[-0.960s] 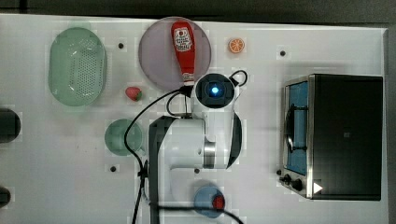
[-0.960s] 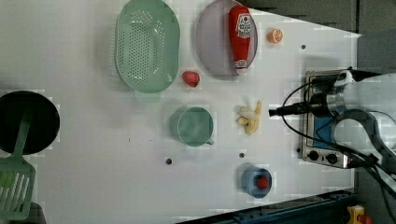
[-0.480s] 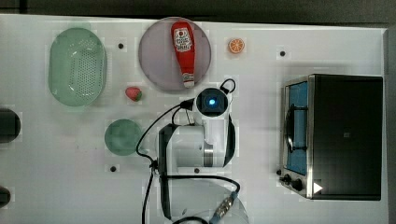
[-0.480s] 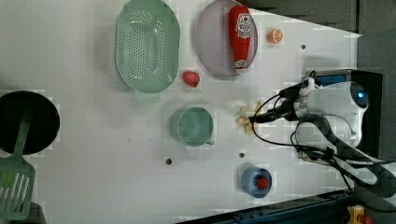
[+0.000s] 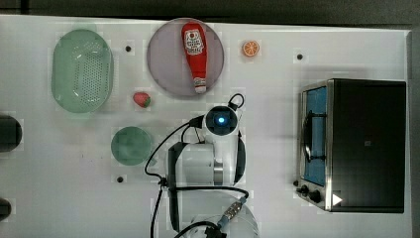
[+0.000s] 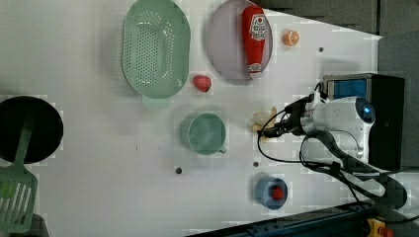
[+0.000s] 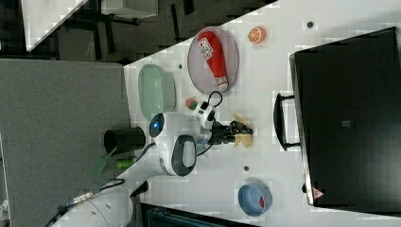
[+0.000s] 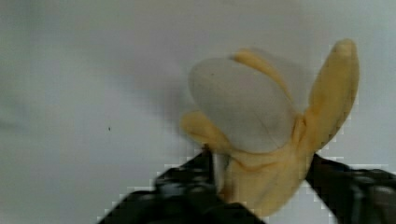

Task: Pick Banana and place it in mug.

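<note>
Gripping the banana (image 8: pixel 261 140) between my gripper's (image 8: pixel 264 186) dark fingers (image 8: pixel 187 186), jaws pressed on its base, on the white table (image 6: pixel 99 163). Mug (image 6: pixel 203 134): apart, toward the left view's left. Basket (image 6: pixel 156 47): beyond.

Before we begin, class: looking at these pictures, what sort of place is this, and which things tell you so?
Probably a robot lab's play-kitchen tabletop: a white table carries a toaster oven, a ketchup bottle on a plate, and toy food like the banana, with a robot arm working over it.
</note>
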Robot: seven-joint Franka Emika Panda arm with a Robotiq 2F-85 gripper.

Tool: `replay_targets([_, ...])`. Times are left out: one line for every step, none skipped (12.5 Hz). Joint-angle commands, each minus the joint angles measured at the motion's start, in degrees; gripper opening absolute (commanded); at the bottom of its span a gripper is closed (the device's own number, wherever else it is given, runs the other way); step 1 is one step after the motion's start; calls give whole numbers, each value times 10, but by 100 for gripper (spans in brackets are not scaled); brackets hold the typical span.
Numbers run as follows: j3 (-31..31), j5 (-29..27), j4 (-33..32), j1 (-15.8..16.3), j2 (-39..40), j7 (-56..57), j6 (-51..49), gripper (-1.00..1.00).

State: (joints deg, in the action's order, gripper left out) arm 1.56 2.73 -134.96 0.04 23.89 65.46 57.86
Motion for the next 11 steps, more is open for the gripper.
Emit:
replay_targets([-7, -11, -13, -15, -22, 19, 23, -25])
replay_targets([-7, -11, -13, -15, -23, 20, 29, -54])
replay_targets([-7, -11, -12, -15, -26, 19, 29, -57])
replay_targets([-6, -11, -12, -15, -38, 19, 28, -57])
replay_targets([-4, -11, -12, -15, -54, 17, 27, -56])
replay_targets([3, -12, -11, -16, -101, 14, 21, -56])
replay_targets([11, -12, -7, -17, -149, 14, -1, -56])
replay_targets([15, -12, 1, -17, -187, 13, -28, -56])
replay_targets([18, -12, 10, -17, -222, 13, -66, -57])
replay_targets([20, -12, 22, -17, -253, 11, -117, -57])
replay_targets([20, -12, 37, -17, -280, 4, -176, -57])
